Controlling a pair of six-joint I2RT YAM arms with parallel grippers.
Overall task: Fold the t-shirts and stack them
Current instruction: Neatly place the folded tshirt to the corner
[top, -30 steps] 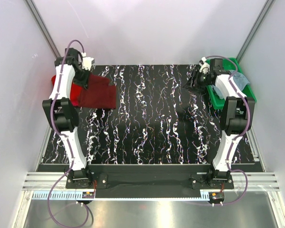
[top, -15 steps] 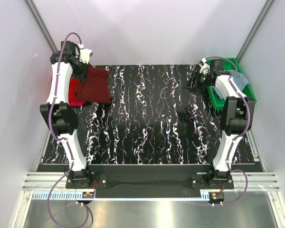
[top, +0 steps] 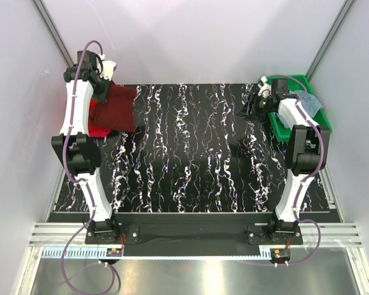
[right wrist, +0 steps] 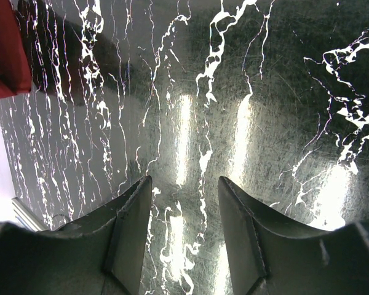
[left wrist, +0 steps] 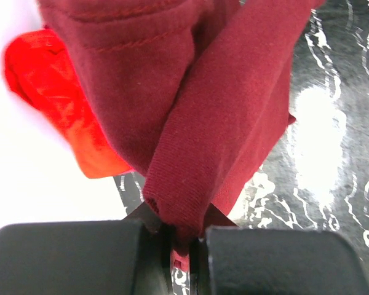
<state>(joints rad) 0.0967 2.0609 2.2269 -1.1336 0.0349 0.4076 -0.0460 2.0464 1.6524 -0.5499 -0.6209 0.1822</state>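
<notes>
Maroon t-shirt [top: 115,109] farther back than before, its fold tight inside the left end effector [left wrist: 181,238]; right end effector [right wrist: 184,203] apart.

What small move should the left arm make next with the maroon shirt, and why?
Probably carry the dark maroon t-shirt a little farther left, over the red t-shirt, to stack it there. The left gripper is shut on a bunched fold, so the shirt hangs crumpled at the far left corner over the bright red t-shirt, where it can be stacked.
</notes>
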